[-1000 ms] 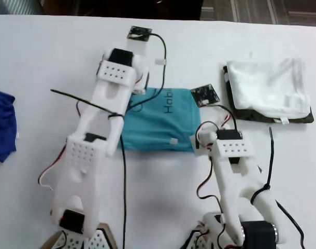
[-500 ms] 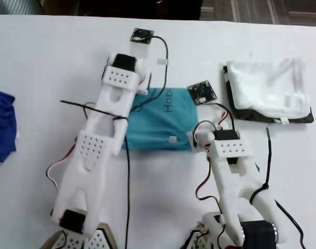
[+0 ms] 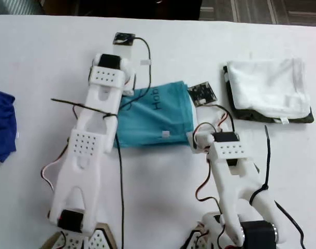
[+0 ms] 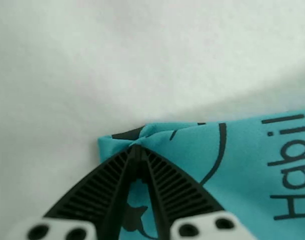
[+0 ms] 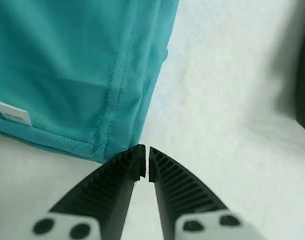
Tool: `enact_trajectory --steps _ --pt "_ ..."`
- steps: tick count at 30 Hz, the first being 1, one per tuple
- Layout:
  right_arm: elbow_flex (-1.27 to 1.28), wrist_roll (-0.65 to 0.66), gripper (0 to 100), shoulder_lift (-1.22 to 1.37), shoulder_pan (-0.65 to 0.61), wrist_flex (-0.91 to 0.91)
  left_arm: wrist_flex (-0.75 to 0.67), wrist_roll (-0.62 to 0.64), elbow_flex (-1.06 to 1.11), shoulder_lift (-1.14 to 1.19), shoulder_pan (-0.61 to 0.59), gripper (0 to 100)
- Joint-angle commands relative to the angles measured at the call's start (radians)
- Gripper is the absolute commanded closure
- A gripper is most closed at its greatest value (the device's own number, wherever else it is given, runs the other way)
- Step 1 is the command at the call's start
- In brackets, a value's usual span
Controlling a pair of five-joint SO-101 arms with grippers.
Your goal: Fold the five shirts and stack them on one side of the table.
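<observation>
The fingers (image 4: 165,192) of the left gripper (image 4: 137,150) are pinched tight on a corner of the teal shirt (image 3: 158,116), the cloth bunching into a small pucker at their tips. From the high view this is the shirt's far corner on the left arm's side. The shirt itself lies folded into a compact rectangle on the table (image 3: 44,46) between the two arms, sitting a little askew.

The right gripper (image 5: 145,155) hangs just off the shirt's near corner on its own side. Its fingers (image 5: 117,182) are drawn in to a thin slit with nothing between them, and the hem is beside the tips, not in them. Further right, well apart from the teal shirt, a folded white shirt (image 3: 269,85) lies on a dark shirt (image 3: 241,111).

This looks like the transfer step: the teal shirt is folded and needs to join that pile. With only one corner held, a pull would likely drag the fold open. So the next move probably calls for the right fingers to part and take the near corner, then for both arms to lift evenly and carry rightward. A crumpled blue shirt (image 3: 2,124) at the table's left edge is not yet folded
</observation>
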Motion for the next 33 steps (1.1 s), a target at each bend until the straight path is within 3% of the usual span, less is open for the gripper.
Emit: enact_trajectory --steps 1,5,10,15,22,33 --pt "-0.003 -0.005 97.9 -0.036 -0.002 -0.019 0.008 -0.002 -0.042 -0.018 -0.009 97" --pt "-0.046 -0.018 97.9 -0.036 -0.004 0.021 0.037 0.000 -0.056 -0.020 -0.015 97" --pt "-0.216 -0.110 97.9 -0.027 -0.004 0.188 0.173 -0.002 -0.251 -0.018 -0.012 97" --pt "-0.377 -0.129 97.9 -0.025 -0.027 0.295 0.189 -0.003 -0.352 -0.018 -0.011 97" --pt "-0.377 -0.121 97.9 0.031 -0.124 0.289 0.183 0.000 -0.223 -0.008 -0.018 97" --pt "-0.377 -0.120 97.9 0.303 -0.110 0.200 0.110 -0.005 -0.127 -0.006 -0.031 97"
